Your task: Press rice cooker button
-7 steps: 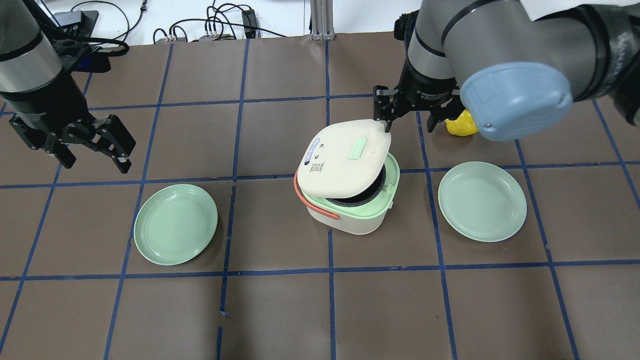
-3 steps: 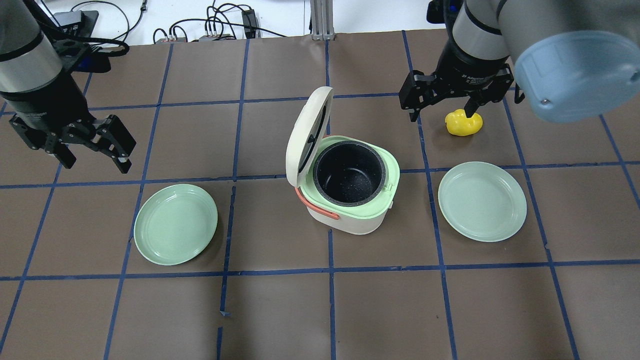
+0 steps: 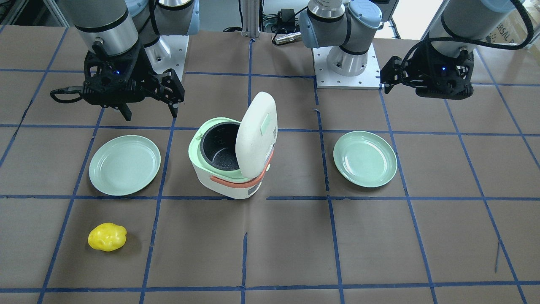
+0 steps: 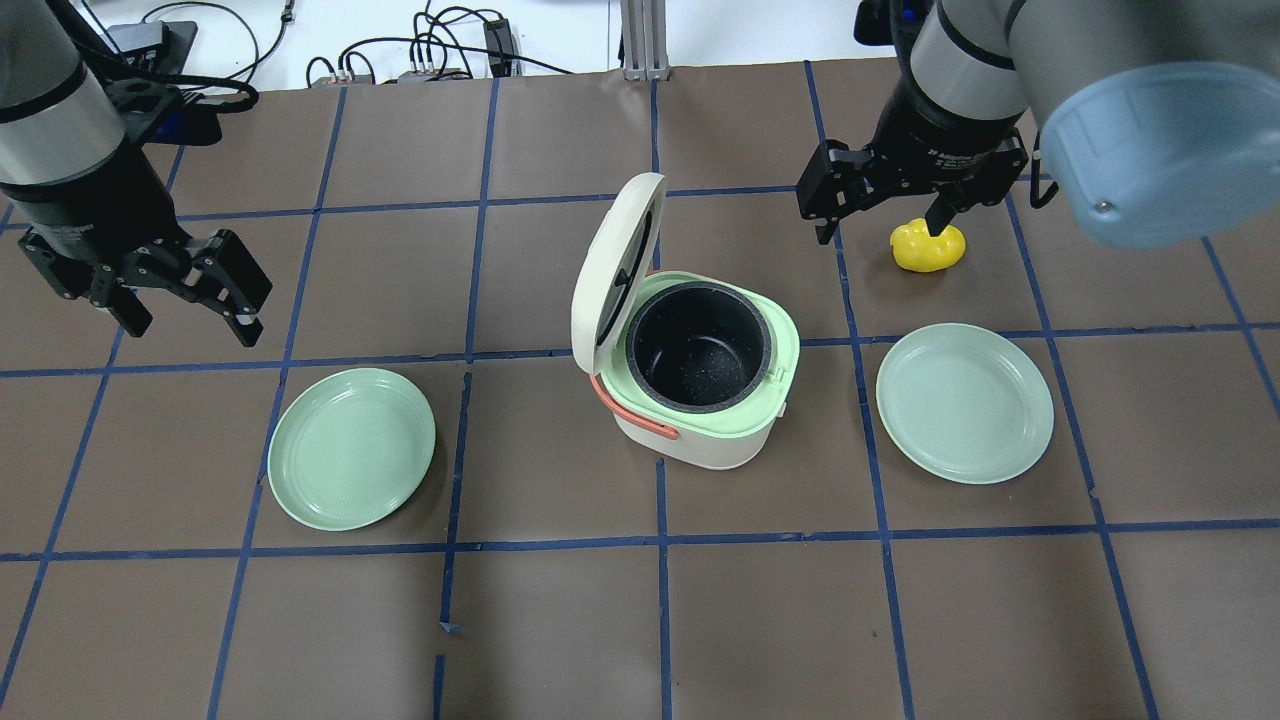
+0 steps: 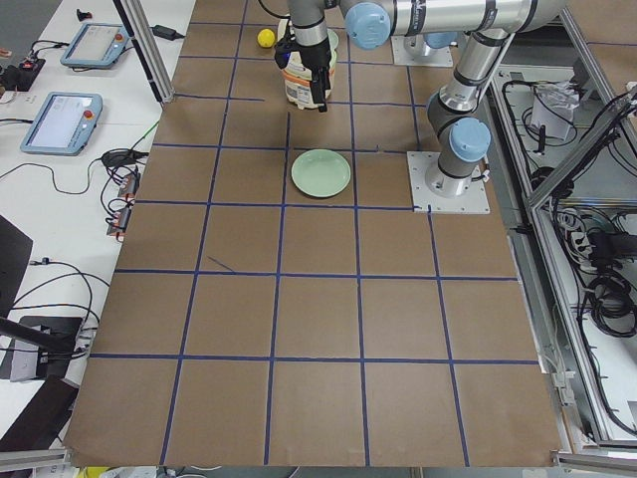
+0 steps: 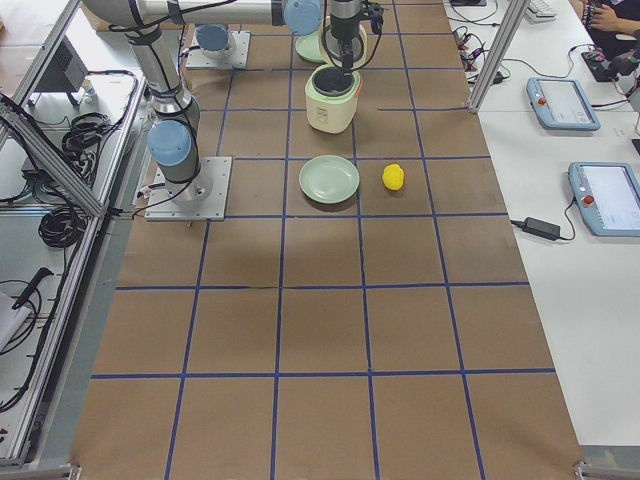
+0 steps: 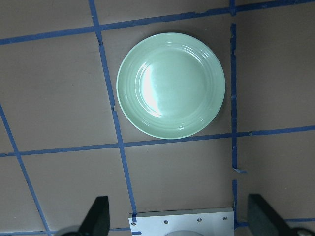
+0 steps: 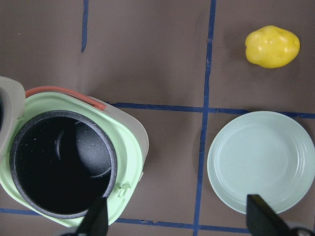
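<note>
The rice cooker [image 4: 700,435] stands mid-surface [image 4: 560,620] with its lid [image 4: 610,270] upright: judge the press complete and raise the right hand [image 4: 882,225], fingers apart and empty, without brushing the lid. The cooker lies near that hand, toward the robot and to its left. The button is probably the small rim tab [image 8: 120,189].

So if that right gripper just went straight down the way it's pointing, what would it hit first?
Probably bare table, in the gap between the rice cooker and the nearby plate. In the wrist view the right gripper has its open fingers near both rims, so one might clip an edge.
</note>
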Robot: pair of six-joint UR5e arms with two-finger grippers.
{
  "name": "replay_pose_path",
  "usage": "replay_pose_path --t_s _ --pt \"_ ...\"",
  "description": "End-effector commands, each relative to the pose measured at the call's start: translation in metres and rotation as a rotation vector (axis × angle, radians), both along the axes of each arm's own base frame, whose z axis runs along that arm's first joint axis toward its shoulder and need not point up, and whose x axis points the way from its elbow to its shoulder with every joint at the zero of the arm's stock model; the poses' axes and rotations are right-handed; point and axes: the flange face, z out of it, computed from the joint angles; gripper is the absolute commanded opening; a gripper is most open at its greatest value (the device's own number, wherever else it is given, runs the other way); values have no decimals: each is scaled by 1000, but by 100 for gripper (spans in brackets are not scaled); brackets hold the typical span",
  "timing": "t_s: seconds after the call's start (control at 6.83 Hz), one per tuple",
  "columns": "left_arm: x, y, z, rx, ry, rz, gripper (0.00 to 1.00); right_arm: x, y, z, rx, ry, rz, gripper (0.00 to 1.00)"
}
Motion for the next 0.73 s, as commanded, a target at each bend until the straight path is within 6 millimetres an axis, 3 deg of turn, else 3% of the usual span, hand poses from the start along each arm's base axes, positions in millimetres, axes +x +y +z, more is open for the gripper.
replay_pose_path --t_s 0.0,0.29,0.59 --pt "0 0 0 0 0 0 100 -2 1 -1 9 16 1 100" --pt "0 0 0 0 0 0 100 -2 1 -2 11 15 2 100" --pt "0 0 0 0 0 0 100 -4 4 -16 36 14 -10 100"
